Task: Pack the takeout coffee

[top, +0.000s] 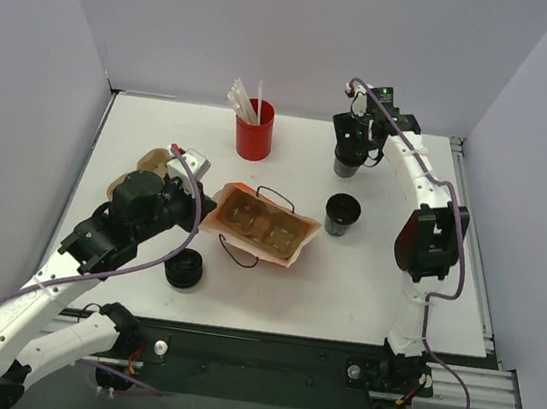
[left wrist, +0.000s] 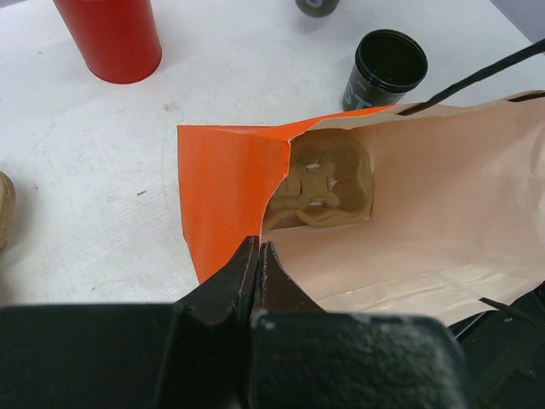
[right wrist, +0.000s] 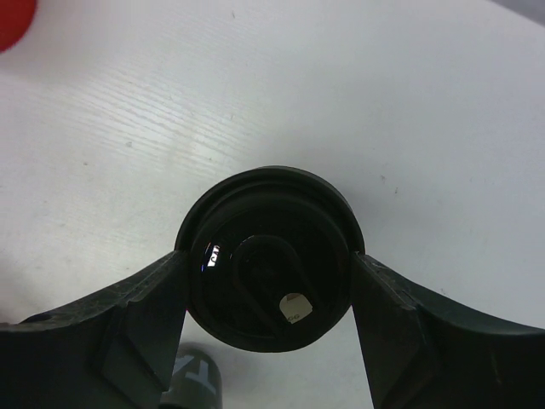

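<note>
A takeout coffee cup (top: 347, 164) with its black lid on is being lifted at the back right of the table. My right gripper (top: 352, 154) is over it. In the right wrist view both fingers (right wrist: 145, 315) press the sides of the lidded cup (right wrist: 268, 256), so the right gripper (right wrist: 268, 285) is shut on it. A second black cup (top: 342, 214), lidless, stands beside the orange paper bag (top: 256, 224). The bag stands upright and open, showing a brown cup carrier (left wrist: 328, 179) inside. My left gripper (left wrist: 257, 249) is shut on the orange bag's (left wrist: 226, 187) rim.
A red cup of white straws (top: 254, 129) stands at the back middle. A low stack of black lids (top: 184, 270) sits near the front left. Brown cardboard pieces (top: 153, 160) lie left of my left arm. The lidless cup (left wrist: 387, 66) is just to the right of the bag.
</note>
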You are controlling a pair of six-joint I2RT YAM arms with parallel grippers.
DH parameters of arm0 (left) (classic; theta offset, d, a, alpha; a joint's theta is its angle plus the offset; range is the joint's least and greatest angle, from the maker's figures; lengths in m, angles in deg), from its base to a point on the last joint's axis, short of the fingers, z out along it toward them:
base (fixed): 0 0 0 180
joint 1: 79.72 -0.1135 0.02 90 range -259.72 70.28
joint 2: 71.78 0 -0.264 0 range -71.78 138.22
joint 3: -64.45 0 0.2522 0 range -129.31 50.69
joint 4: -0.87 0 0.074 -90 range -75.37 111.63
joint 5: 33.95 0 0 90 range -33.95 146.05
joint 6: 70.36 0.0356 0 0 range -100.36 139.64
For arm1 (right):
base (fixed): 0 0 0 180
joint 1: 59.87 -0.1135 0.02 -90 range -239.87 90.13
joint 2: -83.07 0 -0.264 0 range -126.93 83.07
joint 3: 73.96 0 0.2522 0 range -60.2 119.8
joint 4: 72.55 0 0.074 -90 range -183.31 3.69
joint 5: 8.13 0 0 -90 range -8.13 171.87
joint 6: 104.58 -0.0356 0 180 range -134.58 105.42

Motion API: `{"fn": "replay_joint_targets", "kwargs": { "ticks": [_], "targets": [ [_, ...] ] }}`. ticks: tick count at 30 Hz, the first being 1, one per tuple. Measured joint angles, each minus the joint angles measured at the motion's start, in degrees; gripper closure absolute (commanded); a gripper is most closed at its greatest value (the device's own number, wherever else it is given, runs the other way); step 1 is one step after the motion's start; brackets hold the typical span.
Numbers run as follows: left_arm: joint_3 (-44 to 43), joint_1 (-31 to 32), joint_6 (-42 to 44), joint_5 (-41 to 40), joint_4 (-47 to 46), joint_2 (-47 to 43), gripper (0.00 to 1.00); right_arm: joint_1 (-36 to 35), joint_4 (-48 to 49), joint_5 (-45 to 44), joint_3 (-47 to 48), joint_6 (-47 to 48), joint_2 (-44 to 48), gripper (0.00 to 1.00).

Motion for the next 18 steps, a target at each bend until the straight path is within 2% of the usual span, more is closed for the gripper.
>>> {"fn": "replay_joint_targets", "kwargs": {
  "ticks": [4,8,13,18],
  "targets": [
    [0.0,0.0,-2.01,-0.46,-0.02,0.85,1.0,-0.17,-0.13,2.51,-2.32,-1.03,9.29,0.51],
    [0.0,0.04,-3.69,-0.96,0.0,2.43,1.0,-1.75,-0.15,4.87,-4.5,-2.93,23.04,0.51],
    [0.0,0.11,-5.92,-1.03,0.09,3.93,1.0,-9.2,0.24,10.38,-4.52,-5.2,37.35,0.52],
    [-0.76,0.11,-8.02,-1.03,0.04,5.11,1.0,-18.88,0.04,15.72,-4.83,-6.08,44.41,0.52]
  ]
}}
